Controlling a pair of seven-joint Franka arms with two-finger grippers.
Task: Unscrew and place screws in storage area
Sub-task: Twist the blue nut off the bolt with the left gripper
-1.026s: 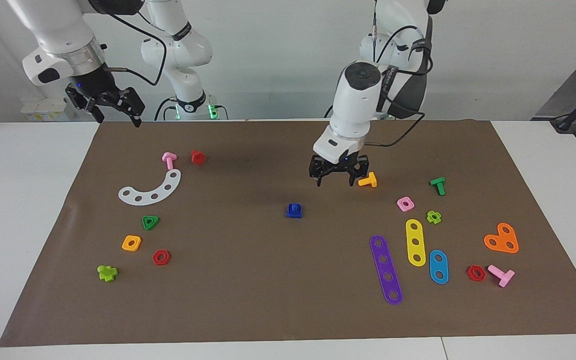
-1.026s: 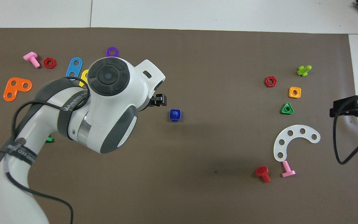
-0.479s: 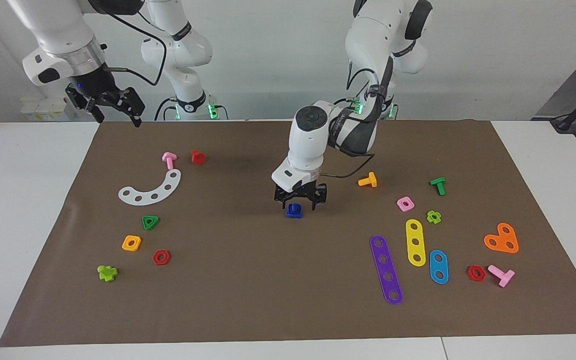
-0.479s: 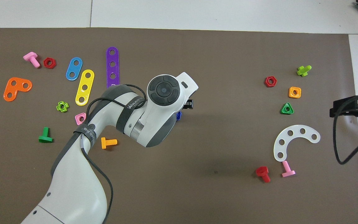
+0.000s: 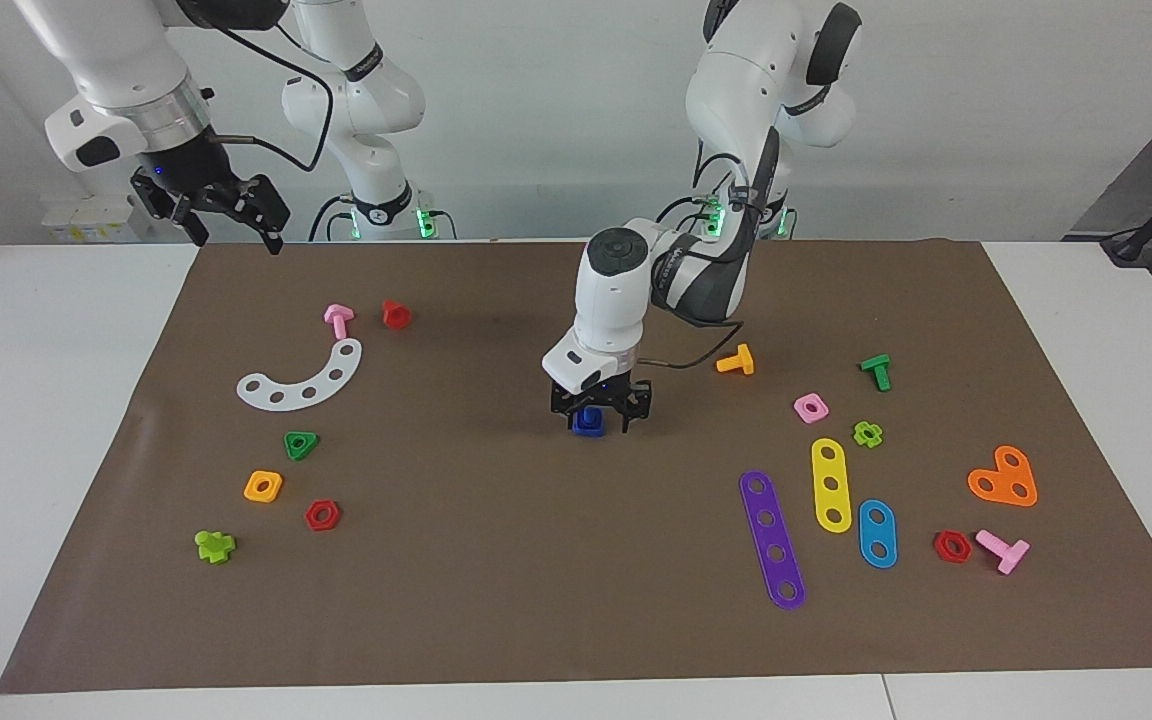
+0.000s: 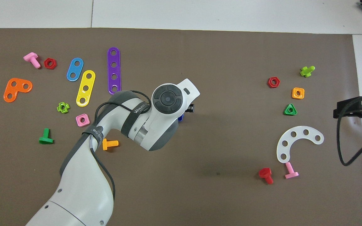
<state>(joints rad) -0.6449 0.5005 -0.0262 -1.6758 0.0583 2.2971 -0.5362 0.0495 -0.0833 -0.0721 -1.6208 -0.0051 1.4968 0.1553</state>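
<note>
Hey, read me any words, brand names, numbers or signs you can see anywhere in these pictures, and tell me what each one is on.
Lettering on the dark strap around the left arm: white print, too blurred to read for certain.
Second strap, lower on the same arm: white print, too small to read.
Toy pieces and brown mat: no text, numbers or signs visible.
</note>
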